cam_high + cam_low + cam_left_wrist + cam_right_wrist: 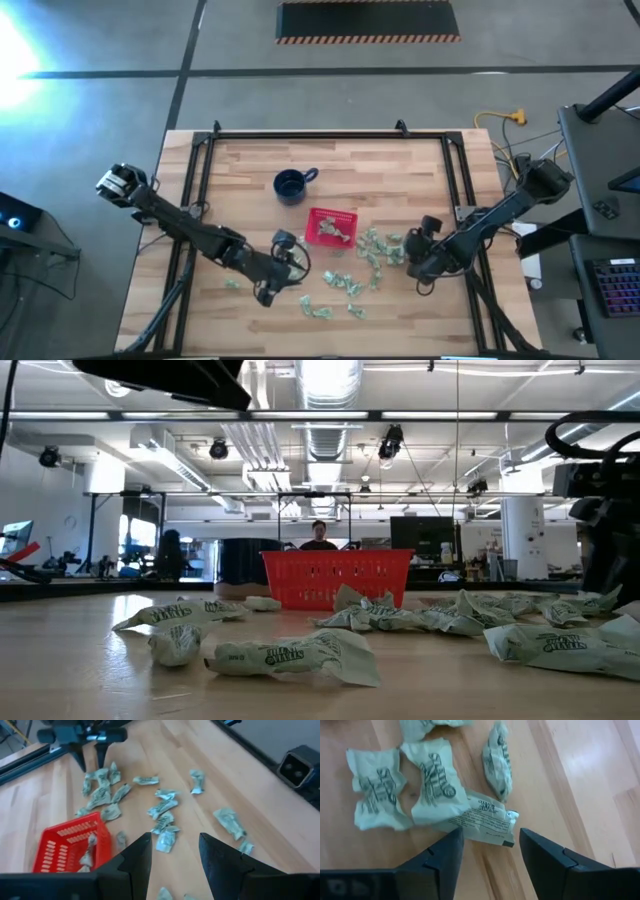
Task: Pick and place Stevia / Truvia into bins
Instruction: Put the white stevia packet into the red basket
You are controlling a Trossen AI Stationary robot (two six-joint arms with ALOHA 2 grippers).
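Note:
Several pale green-and-white sachets (372, 252) lie flat and scattered on the wooden table, right of and in front of the red latticed basket (330, 227). The basket stands on the table, and at least one sachet (89, 854) lies in it. My left gripper (296, 258) hovers open just left of the basket, with a sachet (165, 840) ahead of its fingers. My right gripper (406, 250) is open and low over the right side of the pile, just short of a paler sachet (486, 822). It touches none of them.
A dark blue mug (292, 185) stands behind the basket toward the far edge. A black metal frame (200, 175) runs along the table's sides. More sachets (290, 658) lie near the front edge. A person (318, 535) shows in the room beyond the table.

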